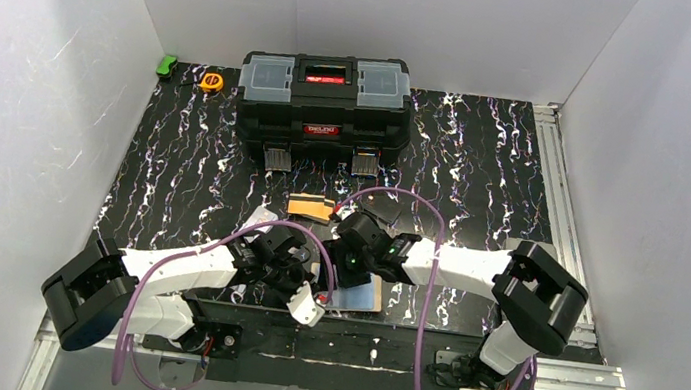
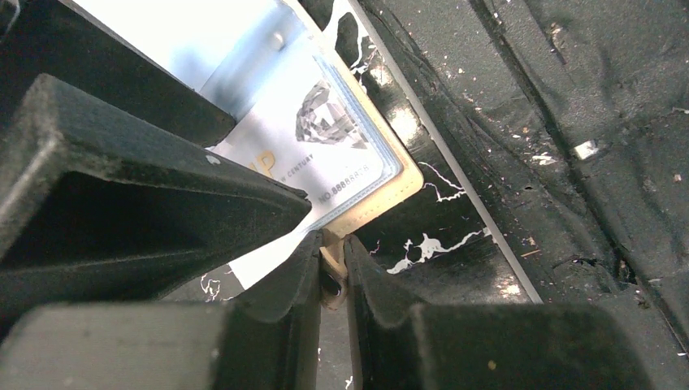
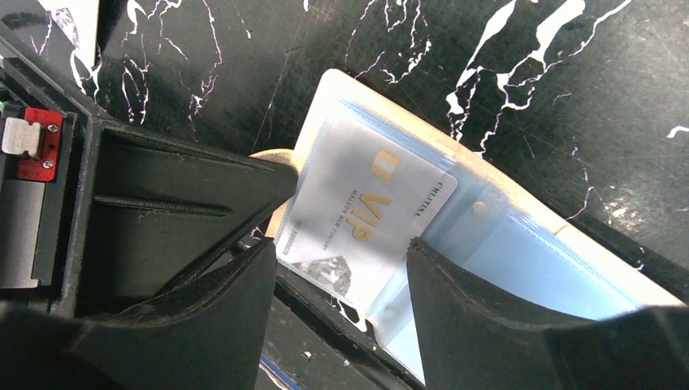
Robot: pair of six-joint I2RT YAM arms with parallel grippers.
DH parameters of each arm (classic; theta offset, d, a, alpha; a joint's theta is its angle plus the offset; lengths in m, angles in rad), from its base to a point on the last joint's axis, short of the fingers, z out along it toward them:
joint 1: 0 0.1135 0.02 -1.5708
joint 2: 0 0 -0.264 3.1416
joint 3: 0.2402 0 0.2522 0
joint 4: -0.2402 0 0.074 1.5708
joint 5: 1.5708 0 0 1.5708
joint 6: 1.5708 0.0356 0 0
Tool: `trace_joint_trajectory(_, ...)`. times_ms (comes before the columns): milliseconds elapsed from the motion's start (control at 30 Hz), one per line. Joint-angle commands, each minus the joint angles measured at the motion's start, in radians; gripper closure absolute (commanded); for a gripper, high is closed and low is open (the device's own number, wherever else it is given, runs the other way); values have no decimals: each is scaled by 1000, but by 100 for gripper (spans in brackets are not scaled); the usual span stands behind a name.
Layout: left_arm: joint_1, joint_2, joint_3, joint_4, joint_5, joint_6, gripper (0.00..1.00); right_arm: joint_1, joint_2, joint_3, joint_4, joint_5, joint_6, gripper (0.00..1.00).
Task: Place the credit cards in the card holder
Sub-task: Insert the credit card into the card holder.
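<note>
Left wrist view: pinched between the nearly closed jaws of the left gripper (image 2: pixel 331 260), the beige snap tab (image 2: pixel 335 242) of the card holder (image 2: pixel 398 187). Right wrist view: jaws of the right gripper (image 3: pixel 343 244) spread wide, holding nothing, straddling a pale card (image 3: pixel 382 195) with gold "VIP" lettering. It lies flat on the open holder, seemingly under the clear bluish plastic of a pocket. Cannot tell whether either fingertip touches it. Further out, from above: holder open on the black marbled table (image 1: pixel 485 173) near its front edge, between the two grippers. Beyond, well apart, more credit cards (image 1: pixel 310 207) — tan-orange with a dark stripe — just before the latches of a black toolbox (image 1: pixel 323 101).
</note>
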Motion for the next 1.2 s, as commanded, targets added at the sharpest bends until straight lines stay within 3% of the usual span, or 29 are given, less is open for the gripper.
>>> trace_joint_trajectory(0, -1, -13, -19, -15, 2, 6, 89, 0, -12, 37, 68, -37, -16, 34)
trace_joint_trajectory(233, -1, -20, -25, -26, -3, 18, 89, -42, -122, -50, 74, -10, 8, 34)
trace_joint_trajectory(700, -2, -23, -29, -32, -4, 25, 90, -46, -41, -46, 100, -49, 7, 35)
trace_joint_trajectory(1167, -1, -26, -25, -36, -3, 29, 91, -46, -65, -80, 90, -50, 6, 36)
